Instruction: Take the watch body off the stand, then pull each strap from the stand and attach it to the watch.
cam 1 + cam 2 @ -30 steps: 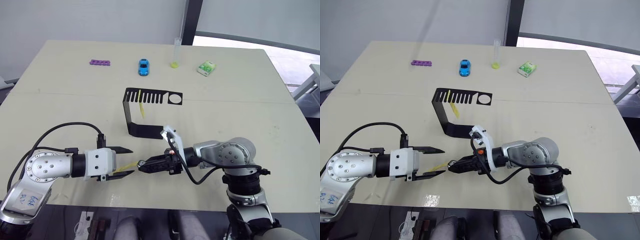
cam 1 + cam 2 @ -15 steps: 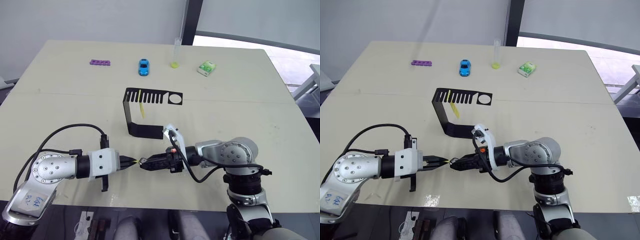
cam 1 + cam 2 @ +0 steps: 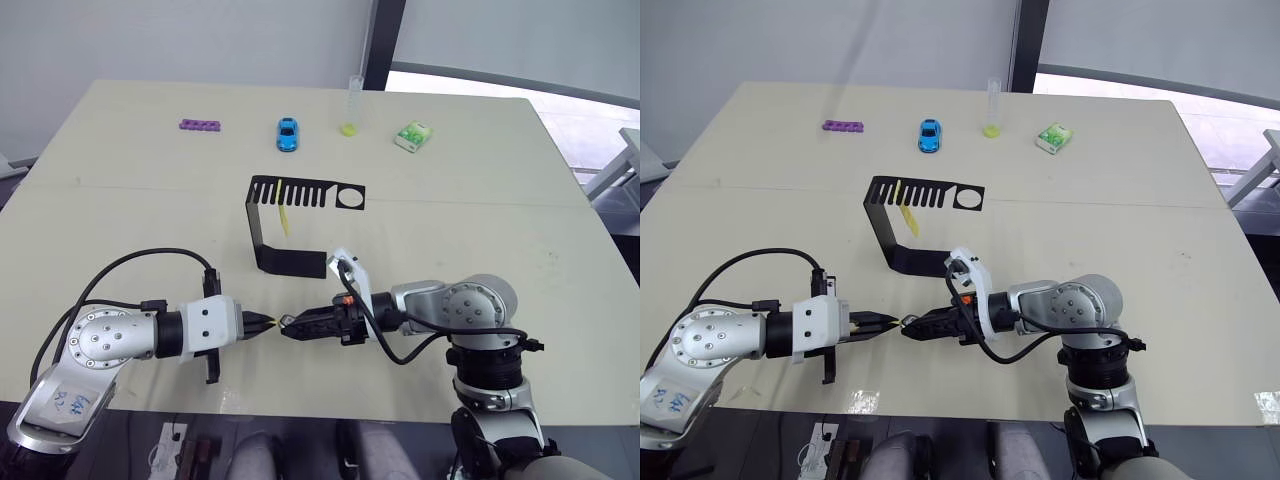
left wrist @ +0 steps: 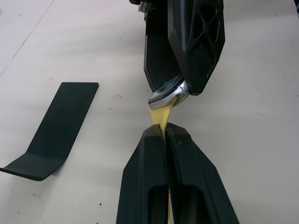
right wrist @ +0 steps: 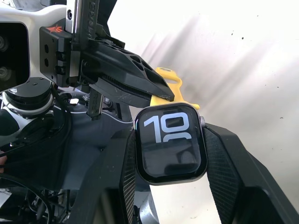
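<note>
The watch body sits clamped between the right gripper's jaws, low over the near part of the worktop, its screen showing white digits in the right wrist view. From the head views it is barely a speck, mostly masked by the black fingers. Meeting it tip to tip comes the left gripper, jaws pressed tight on a yellow strap; a short wedge of yellow pokes out, its end touching the edge of the watch case, and more of the band, with a looped part, sticks out past the side of the fingers. Whether the strap is seated in the case I cannot tell. Behind them stands the stand, its flat base just beyond the right gripper, the other strap hanging from its slotted top. Along the far edge, well apart: a purple piece, a blue toy car, a clear tube and a green-white packet.
</note>
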